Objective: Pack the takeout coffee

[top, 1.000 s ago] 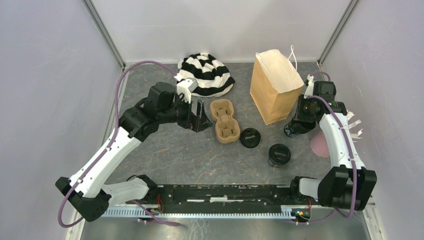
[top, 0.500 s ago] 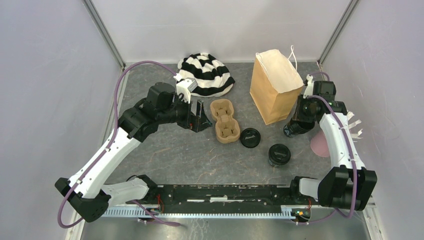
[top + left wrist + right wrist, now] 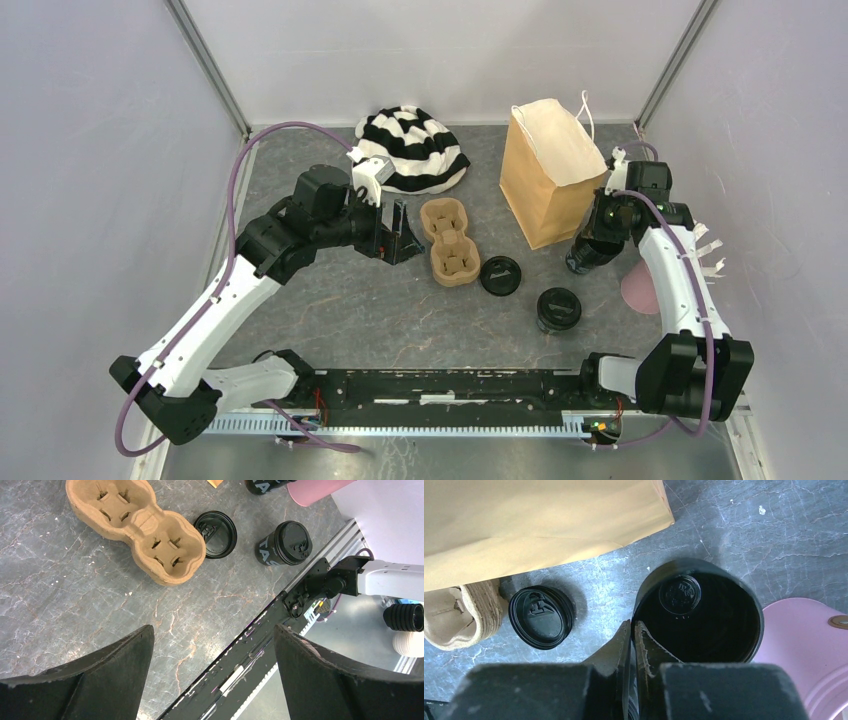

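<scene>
One lidded black coffee cup (image 3: pixel 558 308) (image 3: pixel 285 542) stands upright in front of the brown paper bag (image 3: pixel 548 180). A second black coffee cup (image 3: pixel 699 615), without a lid, stands beside the bag's right corner. My right gripper (image 3: pixel 585 232) (image 3: pixel 632 624) is shut on its near rim, one finger inside and one outside. A loose black lid (image 3: pixel 500 274) (image 3: pixel 541 616) lies flat next to the cardboard carrier (image 3: pixel 448 240). The left gripper (image 3: pixel 396 236) (image 3: pixel 212 632) hovers open and empty just left of the carrier.
A pink cup (image 3: pixel 638 290) (image 3: pixel 809 645) lies at the right wall, close to the held cup. A black-and-white striped hat (image 3: pixel 412 148) sits at the back. Metal posts and walls border the table.
The right gripper's fingers have closed onto the open cup's rim. The left arm has not moved.
</scene>
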Motion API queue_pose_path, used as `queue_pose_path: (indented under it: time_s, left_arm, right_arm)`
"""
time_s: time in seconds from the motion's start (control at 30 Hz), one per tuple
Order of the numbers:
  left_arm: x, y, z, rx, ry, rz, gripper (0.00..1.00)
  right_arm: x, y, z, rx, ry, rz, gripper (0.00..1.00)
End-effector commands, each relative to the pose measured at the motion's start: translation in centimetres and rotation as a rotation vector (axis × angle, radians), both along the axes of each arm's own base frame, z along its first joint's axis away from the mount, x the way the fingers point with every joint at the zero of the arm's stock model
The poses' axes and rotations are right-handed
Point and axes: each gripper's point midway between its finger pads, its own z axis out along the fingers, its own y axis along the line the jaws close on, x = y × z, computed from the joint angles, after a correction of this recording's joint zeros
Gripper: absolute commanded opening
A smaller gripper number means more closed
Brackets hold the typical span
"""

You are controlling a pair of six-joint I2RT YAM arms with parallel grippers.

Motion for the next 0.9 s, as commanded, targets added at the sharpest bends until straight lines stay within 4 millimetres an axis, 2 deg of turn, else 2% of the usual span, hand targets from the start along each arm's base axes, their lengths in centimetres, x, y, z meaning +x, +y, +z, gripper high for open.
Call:
queue_pose_path:
  time_s: [0.0, 0.1, 0.37, 0.6, 0.87]
  left_arm:
    - [-0.2, -0.2, 1.3, -0.029, -0.051, -0.028, 0.94]
    - [-0.1, -0.3, 1.3, -0.030, -0.051, -0.028, 0.94]
    - [-0.1, -0.2, 1.3, -0.028, -0.054, -0.026, 0.94]
    - [-0.1, -0.1, 1.4, -0.027, -0.058, -0.023, 0.94]
    - [0.0, -0.1, 1.6, -0.030, -0.065, -0.020, 0.95]
  right_arm:
    - [0.9, 0.5, 0.7, 0.022, -0.048, 0.012, 0.10]
    - [0.9, 0.6, 0.6, 0.026, -0.046, 0.015, 0.01]
    - [0.7, 0.4, 0.9, 0.011, -0.042, 0.022, 0.00]
    - [0.9, 0.1, 4.1, -0.073, -0.102, 0.007, 0.00]
    - [0.4, 0.1, 5.7, -0.164, -0.126, 0.011, 0.00]
